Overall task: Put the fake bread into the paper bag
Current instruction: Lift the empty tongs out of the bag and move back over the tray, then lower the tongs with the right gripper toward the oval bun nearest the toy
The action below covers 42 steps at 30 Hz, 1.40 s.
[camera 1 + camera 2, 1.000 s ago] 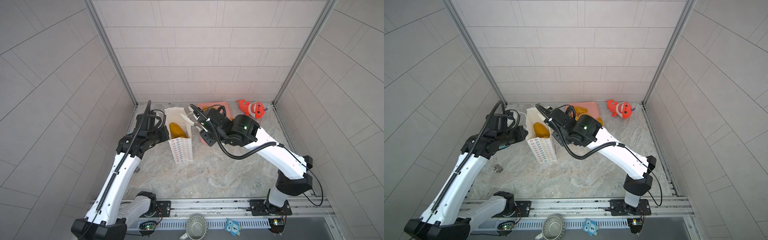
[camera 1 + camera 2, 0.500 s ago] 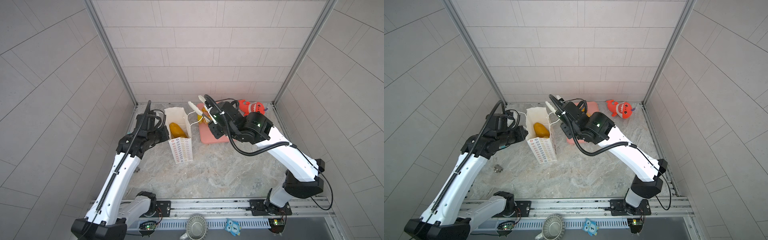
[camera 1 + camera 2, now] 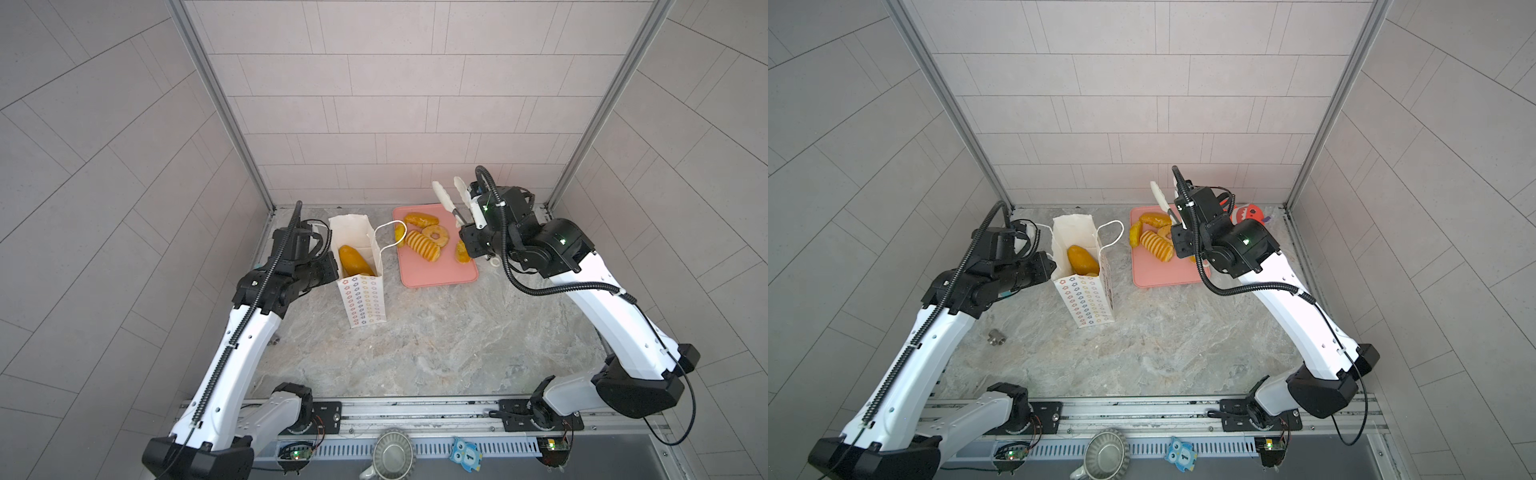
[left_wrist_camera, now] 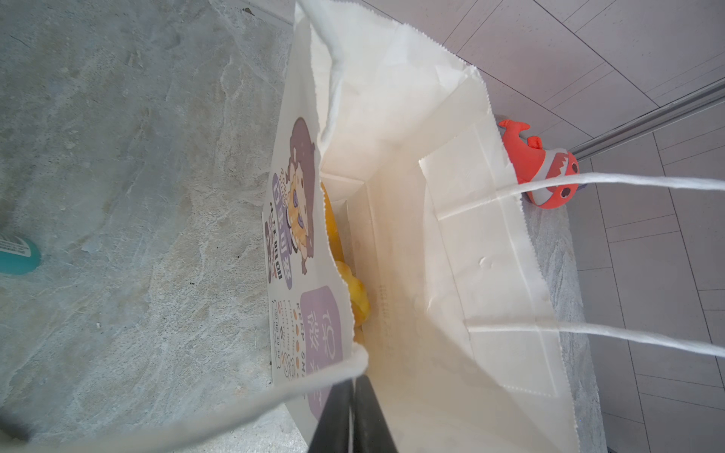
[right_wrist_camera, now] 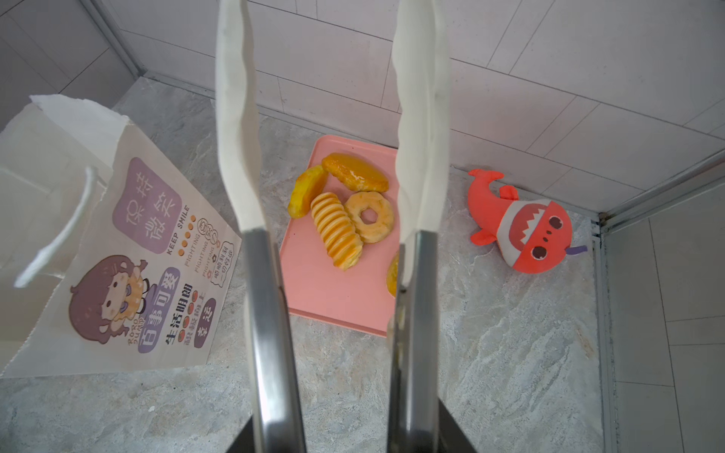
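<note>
The white paper bag [image 3: 361, 291] [image 3: 1086, 299] stands open, left of the pink tray [image 3: 436, 276]. My left gripper [image 4: 355, 396] is shut on the bag's left wall at the rim, beside a cord handle. Fake bread [image 3: 353, 258] [image 4: 359, 302] lies inside the bag. On the tray lie a ridged roll [image 5: 336, 231], a ring doughnut [image 5: 368, 216], a loaf [image 5: 355, 172] and two more pieces. My right gripper [image 5: 351, 435] is shut on metal tongs [image 5: 270, 313] [image 3: 446, 203] with white tips. The tongs hang spread and empty above the tray's far right.
A red plush shark [image 5: 525, 231] [image 3: 1250, 212] lies in the back right corner by the walls. A small metal fitting [image 3: 995, 337] sits on the floor under my left arm. A teal object [image 4: 15, 255] lies near the left wall.
My right arm has swung right with the empty tongs, from over the bag's mouth to above the tray. The left gripper and the bag have stayed still.
</note>
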Motion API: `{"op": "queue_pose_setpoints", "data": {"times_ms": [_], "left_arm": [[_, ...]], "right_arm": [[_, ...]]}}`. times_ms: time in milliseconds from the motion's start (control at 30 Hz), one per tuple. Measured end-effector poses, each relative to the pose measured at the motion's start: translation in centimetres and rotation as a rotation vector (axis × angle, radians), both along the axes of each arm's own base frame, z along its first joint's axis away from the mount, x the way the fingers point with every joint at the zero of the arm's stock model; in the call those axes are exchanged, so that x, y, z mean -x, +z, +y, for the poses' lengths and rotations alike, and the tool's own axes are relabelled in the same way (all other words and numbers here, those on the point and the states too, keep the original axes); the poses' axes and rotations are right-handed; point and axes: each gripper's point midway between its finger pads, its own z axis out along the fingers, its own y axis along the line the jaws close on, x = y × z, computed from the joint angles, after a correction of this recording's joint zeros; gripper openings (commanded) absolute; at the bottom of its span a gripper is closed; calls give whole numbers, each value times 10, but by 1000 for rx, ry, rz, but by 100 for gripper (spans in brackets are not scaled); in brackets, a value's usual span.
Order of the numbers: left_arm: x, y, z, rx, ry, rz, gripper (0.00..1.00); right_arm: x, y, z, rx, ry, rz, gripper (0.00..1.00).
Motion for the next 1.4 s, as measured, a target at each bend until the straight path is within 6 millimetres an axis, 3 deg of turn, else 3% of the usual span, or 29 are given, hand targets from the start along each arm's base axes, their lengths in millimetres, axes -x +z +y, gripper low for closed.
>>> {"op": "queue_pose_setpoints", "data": {"times_ms": [300, 700, 1067, 1400], "left_arm": [[0, 0, 0, 0, 0, 0, 11], [0, 0, 0, 0, 0, 1, 11], [0, -1, 0, 1, -1, 1, 11], [-1, -3, -1, 3, -3, 1, 11]], "right_arm": [[-17, -59, -35, -14, -97, 146, 47], [-24, -121, -58, -20, -155, 280, 47], [-28, -203, -70, 47, -199, 477, 47], [-31, -235, -76, 63, -232, 571, 47]]}}
